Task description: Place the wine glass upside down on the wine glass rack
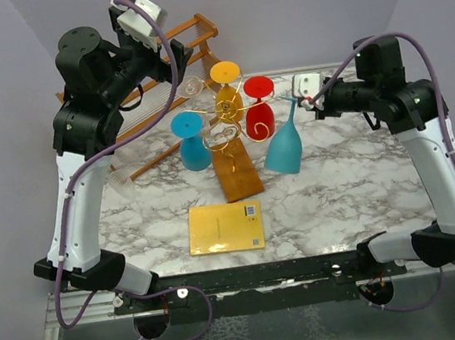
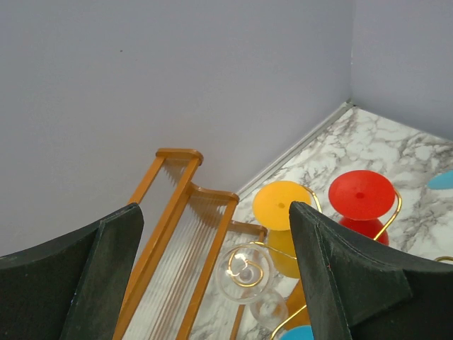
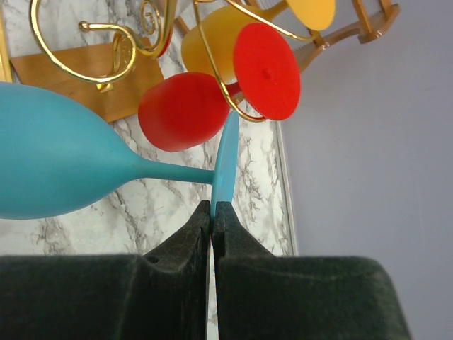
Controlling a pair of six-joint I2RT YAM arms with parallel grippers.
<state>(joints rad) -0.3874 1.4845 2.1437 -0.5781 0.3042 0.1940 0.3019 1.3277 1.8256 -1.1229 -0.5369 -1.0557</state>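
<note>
My right gripper [image 3: 212, 209] pinching the teal glass [image 3: 56, 163] by its foot, bowl down beside the gold rack [image 1: 237, 175], left gripper [image 2: 216, 212] spread wide, far-left corner.

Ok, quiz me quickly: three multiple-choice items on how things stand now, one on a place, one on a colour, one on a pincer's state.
1. Where does the flat yellow rectangular packet lie?
A) on the marble table, in front of the gold wire wine glass rack
B) hung on the rack
C) in a pincer

2. What colour is the stemmed wine glass that the right pincer grips?
A) red
B) yellow
C) teal blue

3. The left pincer is:
A) shut on a clear glass
B) open and empty
C) shut on the rack

Answers: 1 A, it lies flat between the rack and the arms' bases; 2 C, the pincer clamps its teal foot; 3 B, its jaws stand wide apart.
</note>
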